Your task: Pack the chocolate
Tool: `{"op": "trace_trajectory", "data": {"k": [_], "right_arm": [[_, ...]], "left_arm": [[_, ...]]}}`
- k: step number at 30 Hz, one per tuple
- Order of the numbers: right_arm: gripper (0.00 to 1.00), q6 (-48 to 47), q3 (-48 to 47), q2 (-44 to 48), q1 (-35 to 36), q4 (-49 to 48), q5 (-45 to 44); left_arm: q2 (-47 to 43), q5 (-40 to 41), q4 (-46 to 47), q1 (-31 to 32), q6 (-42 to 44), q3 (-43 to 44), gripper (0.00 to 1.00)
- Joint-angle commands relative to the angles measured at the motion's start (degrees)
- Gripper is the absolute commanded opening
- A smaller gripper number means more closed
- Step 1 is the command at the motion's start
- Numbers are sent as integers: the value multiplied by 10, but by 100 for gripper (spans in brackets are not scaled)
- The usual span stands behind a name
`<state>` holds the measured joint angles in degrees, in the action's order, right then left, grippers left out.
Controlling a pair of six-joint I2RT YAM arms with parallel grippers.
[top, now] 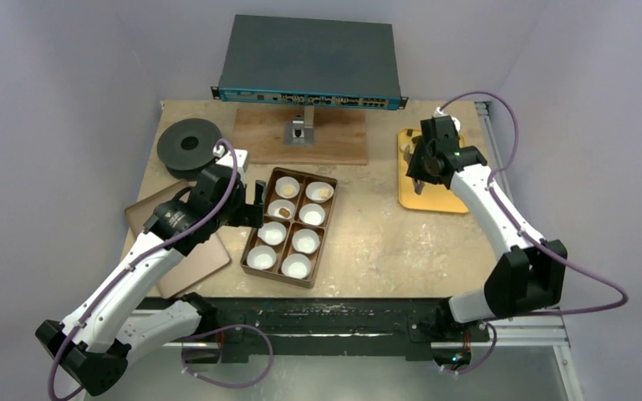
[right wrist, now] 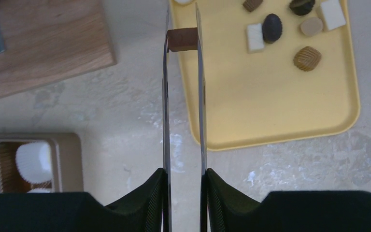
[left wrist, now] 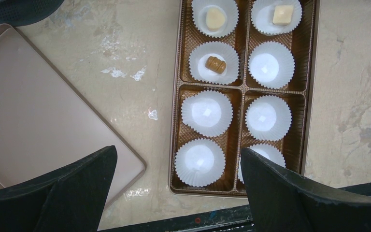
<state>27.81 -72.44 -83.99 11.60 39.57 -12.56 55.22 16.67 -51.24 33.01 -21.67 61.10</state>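
Right gripper [right wrist: 181,21], narrow gap, clamps brown chocolate [right wrist: 182,39] at its tip over yellow tray [right wrist: 270,106] edge.

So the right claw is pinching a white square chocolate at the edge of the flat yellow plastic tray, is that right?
Almost. The right wrist view shows the right gripper pinching a brown blocky chocolate, not a white one, at the edge of the flat yellow plastic tray.
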Motion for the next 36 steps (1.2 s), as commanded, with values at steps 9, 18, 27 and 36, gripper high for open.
{"op": "trace_trajectory", "data": {"k": [9, 18, 27, 36], "right_arm": [[30, 49, -6, 103, 164, 51, 11], [30, 100, -40, 88, 320, 58, 12], [30, 131, -46, 21, 420, 46, -9], [37, 134, -39, 10, 429, 40, -13]], "left_arm": [[1, 3, 24, -3, -1, -8, 100], [6, 4, 26, -3, -3, -12, 100], [3, 11, 23, -3, -3, -16, 100], [4, 10, 25, -3, -2, -17, 100]]}}
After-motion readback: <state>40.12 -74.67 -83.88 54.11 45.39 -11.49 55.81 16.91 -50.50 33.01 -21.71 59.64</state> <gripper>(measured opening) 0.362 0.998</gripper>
